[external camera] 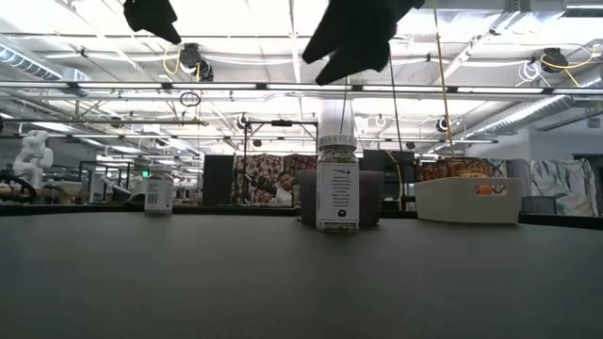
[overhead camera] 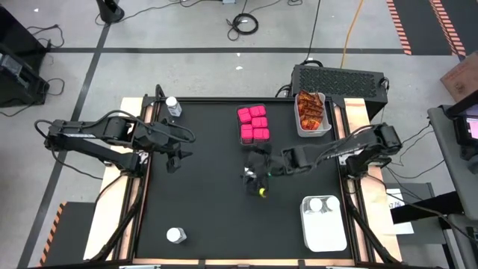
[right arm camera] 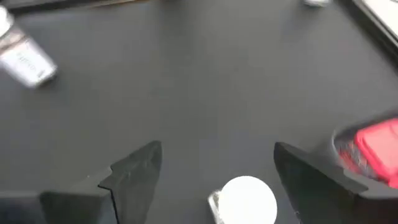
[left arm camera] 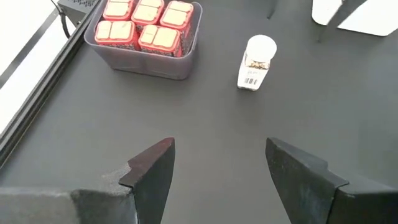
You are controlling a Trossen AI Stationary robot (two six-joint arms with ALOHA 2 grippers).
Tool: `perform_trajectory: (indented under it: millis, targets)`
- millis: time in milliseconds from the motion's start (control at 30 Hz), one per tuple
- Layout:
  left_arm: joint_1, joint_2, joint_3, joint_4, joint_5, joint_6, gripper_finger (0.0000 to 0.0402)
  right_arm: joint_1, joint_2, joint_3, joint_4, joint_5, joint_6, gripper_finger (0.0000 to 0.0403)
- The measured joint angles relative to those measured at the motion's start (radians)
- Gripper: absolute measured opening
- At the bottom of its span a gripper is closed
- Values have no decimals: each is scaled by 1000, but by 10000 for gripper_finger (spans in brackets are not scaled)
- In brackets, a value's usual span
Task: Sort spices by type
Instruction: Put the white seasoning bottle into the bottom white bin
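Observation:
A small clear jar with a white lid (external camera: 337,184) stands upright on its base at the middle of the black table. My right gripper (external camera: 353,38) hangs open well above it; the right wrist view shows the lid (right arm camera: 249,199) below, between the fingers. At the table's left my left gripper (left arm camera: 217,168) is open over bare table and looks toward that jar (left arm camera: 256,62). Pink packs (overhead camera: 252,125) sit in a clear bin. Orange-red sachets (overhead camera: 311,112) fill a far-right bin. Two jars (overhead camera: 321,204) stand in a white bin (overhead camera: 325,235).
One more jar (overhead camera: 173,107) stands at the far left corner and another (overhead camera: 175,235) near the front left. Bare table lies between the left arm and the middle. A dark box (overhead camera: 340,77) sits behind the far right edge.

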Motion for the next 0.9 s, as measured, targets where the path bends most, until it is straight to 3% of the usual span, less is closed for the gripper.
perform_trajectory:
  millis: [200,333,533,700,900]
  targets:
    - [0,0,0,-6,5,-4,253,-87,-15,0,-54,-243,-327,304]
    - [0,0,0,-13,6,-15,253,-149,14,0,-78,-380,-358,304]
    - [0,0,0,-17,6,-21,253,-211,31,0,-82,-473,-397,304]
    - [0,0,0,-15,6,-23,253,-232,31,0,-94,-490,-421,304]
    - [0,0,0,-2,6,-26,253,-233,31,0,-101,-411,-432,305]
